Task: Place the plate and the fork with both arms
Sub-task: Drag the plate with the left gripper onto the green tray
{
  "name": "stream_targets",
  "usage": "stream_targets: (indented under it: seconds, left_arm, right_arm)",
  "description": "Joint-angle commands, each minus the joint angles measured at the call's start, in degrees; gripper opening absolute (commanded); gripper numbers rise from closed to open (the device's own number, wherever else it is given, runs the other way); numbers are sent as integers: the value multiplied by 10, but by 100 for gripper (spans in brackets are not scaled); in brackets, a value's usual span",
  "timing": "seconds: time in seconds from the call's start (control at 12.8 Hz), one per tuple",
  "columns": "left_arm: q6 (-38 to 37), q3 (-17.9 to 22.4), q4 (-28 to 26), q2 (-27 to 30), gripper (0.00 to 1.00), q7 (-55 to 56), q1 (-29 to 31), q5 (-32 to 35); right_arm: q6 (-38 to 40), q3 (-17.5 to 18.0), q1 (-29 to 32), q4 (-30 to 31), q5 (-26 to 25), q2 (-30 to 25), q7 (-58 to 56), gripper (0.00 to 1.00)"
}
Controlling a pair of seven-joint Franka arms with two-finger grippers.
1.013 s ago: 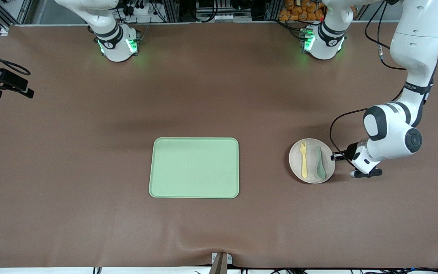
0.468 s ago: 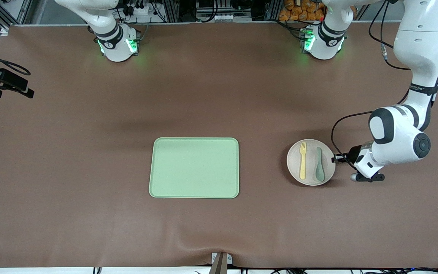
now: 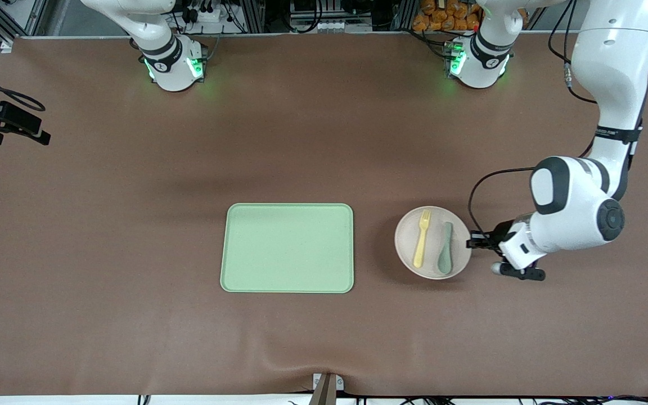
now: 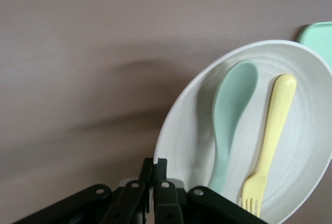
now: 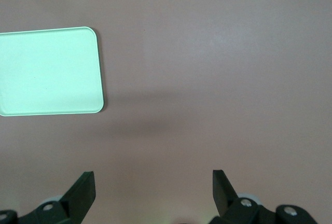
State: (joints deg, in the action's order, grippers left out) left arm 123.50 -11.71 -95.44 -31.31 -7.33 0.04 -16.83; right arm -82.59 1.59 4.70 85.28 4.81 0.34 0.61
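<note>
Now, in the front view, the round pale beige plastic plate (image 3: 432,242), carrying the small pale-yellow plastic fork (image 3: 421,247) and grey-green spoon (image 3: 445,254), has slid closer to the rectangular light-green tray (image 3: 287,248), so delivery is underway. In the left wrist view, the left gripper (image 4: 153,182) is clamped tight on the plate's rim. In the right wrist view, the waiting right gripper (image 5: 153,192) hangs wide open and empty above the table.

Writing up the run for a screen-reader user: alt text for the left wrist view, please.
The left hand, shut, grips the rim of a round pale beige plastic plate above the brown table. On the plate lie a grey-green plastic spoon and a pale-yellow plastic fork, side by side; a corner of a light-green tray shows nearby.
</note>
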Motion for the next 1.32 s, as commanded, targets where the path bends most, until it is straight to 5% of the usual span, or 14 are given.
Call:
stream_targets:
  seconds: [0.0,0.94,1.25]
  left_arm:
    - [-15,3,44,-18,0,38,-41,-2]
    - [-4,10,190,-125,0,308,-216,-2]
    - [57,51,200,-159,0,361,-289,-3]
  right_arm:
    - [3,3,9,1,10,-3,-2,100]
    - [3,3,18,-4,8,36,-3,100]
    - [-6,3,13,-4,7,68,-3,100]
